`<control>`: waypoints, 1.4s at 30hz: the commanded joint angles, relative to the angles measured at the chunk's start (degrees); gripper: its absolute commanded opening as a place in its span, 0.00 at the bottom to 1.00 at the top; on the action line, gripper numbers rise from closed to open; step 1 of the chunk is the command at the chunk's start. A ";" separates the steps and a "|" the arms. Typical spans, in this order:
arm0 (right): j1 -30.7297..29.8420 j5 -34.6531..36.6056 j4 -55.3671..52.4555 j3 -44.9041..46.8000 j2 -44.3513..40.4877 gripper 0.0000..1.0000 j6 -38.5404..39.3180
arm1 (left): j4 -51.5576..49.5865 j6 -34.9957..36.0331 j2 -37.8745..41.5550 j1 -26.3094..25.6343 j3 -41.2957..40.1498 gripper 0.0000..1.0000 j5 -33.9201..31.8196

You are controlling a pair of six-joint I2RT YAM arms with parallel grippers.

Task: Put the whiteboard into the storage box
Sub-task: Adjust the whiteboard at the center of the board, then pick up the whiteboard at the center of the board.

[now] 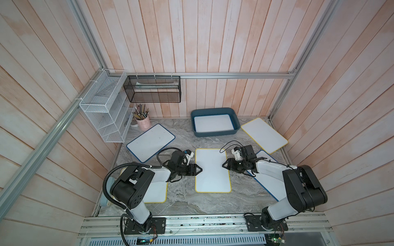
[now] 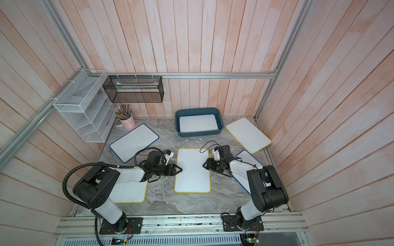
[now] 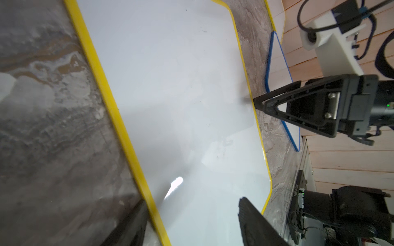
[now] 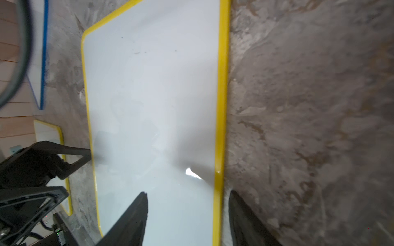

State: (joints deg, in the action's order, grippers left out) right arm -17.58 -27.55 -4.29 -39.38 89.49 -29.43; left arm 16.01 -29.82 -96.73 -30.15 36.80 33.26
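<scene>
Two sets of black fingers (image 3: pixel 251 221) are seen standing apart, with nothing clamped between them: in each wrist view the yellow frame strip is caught running through the gap. Outward now: the left gripper (image 1: pixel 200 169) is set at one long edge of the yellow-framed rectangular whiteboard (image 1: pixel 213 170) and the right gripper (image 1: pixel 224 165) at the opposite long edge, tips right at the frame in both top views. That board is laid flat at the middle of the grey marbled tabletop (image 1: pixel 185 198), short edges turned to front and back. A thin, stiff, light panel is expected, its glossy face likely slippery. As it lies flush on the stone, the plastic frame at mid-length of both long edges is judged the place to be gripped, one edge being raised first. Toward the back edge, right of centre, the dark teal-blue plastic storage box (image 1: pixel 215 133) is found, one white board (image 1: pixel 213 123) already lying flat inside. At the back left corner, a pink cup (image 1: pixel 144 124) is packed with pencils.
</scene>
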 commanded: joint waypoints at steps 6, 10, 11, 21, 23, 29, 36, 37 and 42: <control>0.36 -13.22 5.96 0.79 4.12 0.62 -2.64 | 1.94 -2.45 -4.26 -0.61 -1.04 0.70 4.62; 0.22 -16.96 8.92 0.62 3.44 0.62 -4.41 | 2.28 -2.97 -4.78 -0.61 -0.76 0.70 4.82; 0.22 -17.21 9.04 0.39 3.04 0.62 -4.41 | 2.44 -3.04 -4.86 -0.61 -0.89 0.70 4.52; 0.23 -22.57 9.84 -0.87 -1.43 0.62 -5.78 | 0.64 -2.27 -4.58 -0.61 -0.43 0.70 2.26; 0.25 -23.57 11.26 -0.39 -2.16 0.62 -6.78 | -0.09 -2.00 -4.70 -0.61 0.15 0.69 2.25; 0.77 -26.93 14.83 0.71 -1.81 0.62 -8.72 | -0.62 -1.53 -4.21 -0.70 0.13 0.69 1.46; 1.28 -30.63 21.61 2.95 -2.21 0.62 -12.16 | 0.48 -1.88 -4.44 -0.70 -0.76 0.69 1.62; 1.25 -30.76 21.82 3.07 -2.15 0.62 -12.14 | 0.72 -1.98 -4.65 -0.70 -0.68 0.70 1.77; 1.15 -31.21 28.21 6.18 -2.28 0.62 -15.54 | 1.56 -2.43 -5.13 -0.74 -0.51 0.70 2.43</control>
State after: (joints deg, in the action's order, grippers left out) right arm -12.58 -43.33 22.65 -36.58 87.02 -40.29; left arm 18.79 -32.62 -98.19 -29.02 36.95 34.22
